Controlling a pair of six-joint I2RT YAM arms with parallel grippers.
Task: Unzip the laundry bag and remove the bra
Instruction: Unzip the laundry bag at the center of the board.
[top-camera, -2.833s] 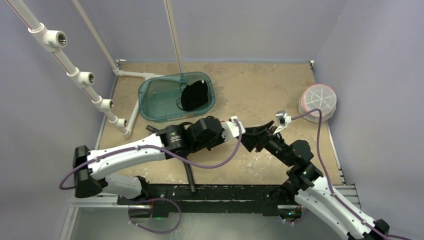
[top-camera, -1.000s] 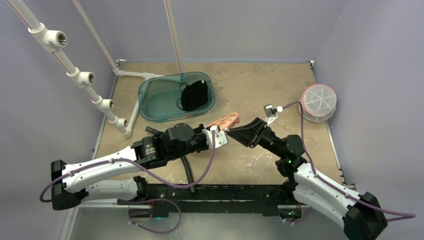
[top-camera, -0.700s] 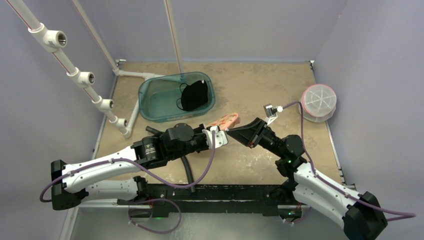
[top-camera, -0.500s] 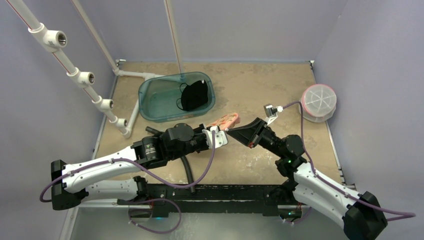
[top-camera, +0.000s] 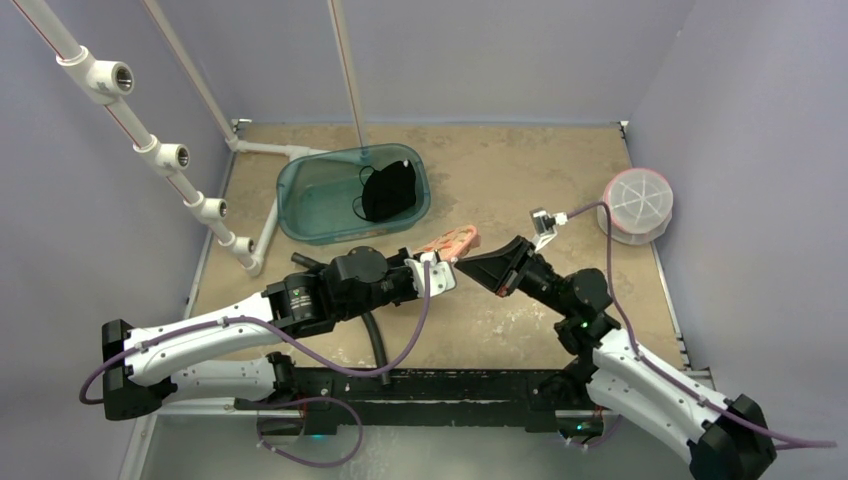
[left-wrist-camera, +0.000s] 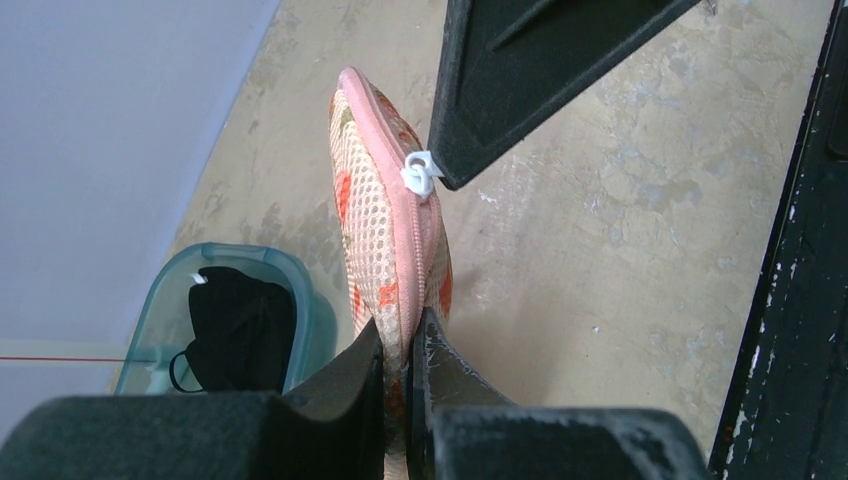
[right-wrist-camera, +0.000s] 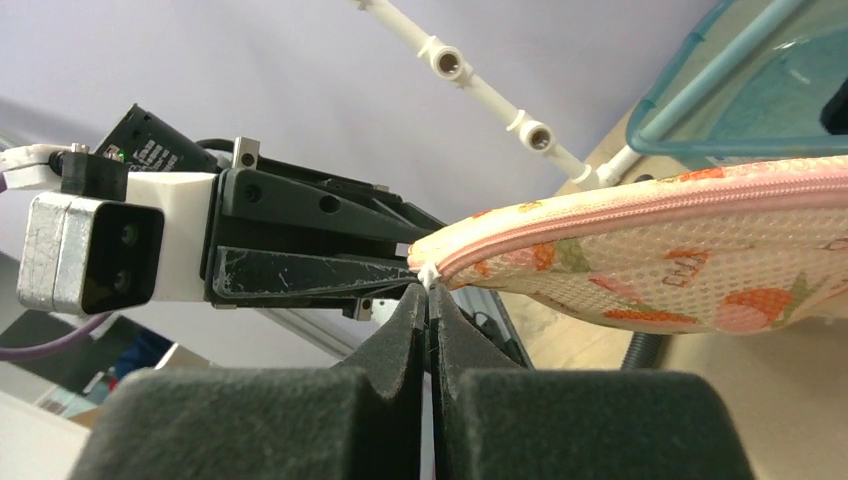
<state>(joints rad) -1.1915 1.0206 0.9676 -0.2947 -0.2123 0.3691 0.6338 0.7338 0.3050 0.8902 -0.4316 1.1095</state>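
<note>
My left gripper (top-camera: 436, 260) is shut on the lower end of a pink mesh laundry bag (top-camera: 450, 241) with a strawberry print, holding it up above the table. In the left wrist view the bag (left-wrist-camera: 385, 220) stands on edge between my left gripper's (left-wrist-camera: 405, 345) jaws, zipper facing the camera. The zipper looks closed along its whole visible length. My right gripper (top-camera: 463, 261) meets the bag from the right. Its jaws (right-wrist-camera: 430, 290) are pressed together on the small white zipper pull (right-wrist-camera: 428, 272), which also shows in the left wrist view (left-wrist-camera: 418, 173). The bra is hidden.
A teal plastic bin (top-camera: 292, 200) behind the left arm holds a black garment (top-camera: 388, 192). A round pink-and-white mesh container (top-camera: 635, 204) sits at the right edge. White pipe rack (top-camera: 150, 150) stands at the left. A black hose (top-camera: 377, 345) lies near the front rail.
My right gripper's jaws have closed onto the white zipper pull. My left arm and the bag have held their places over the last second.
</note>
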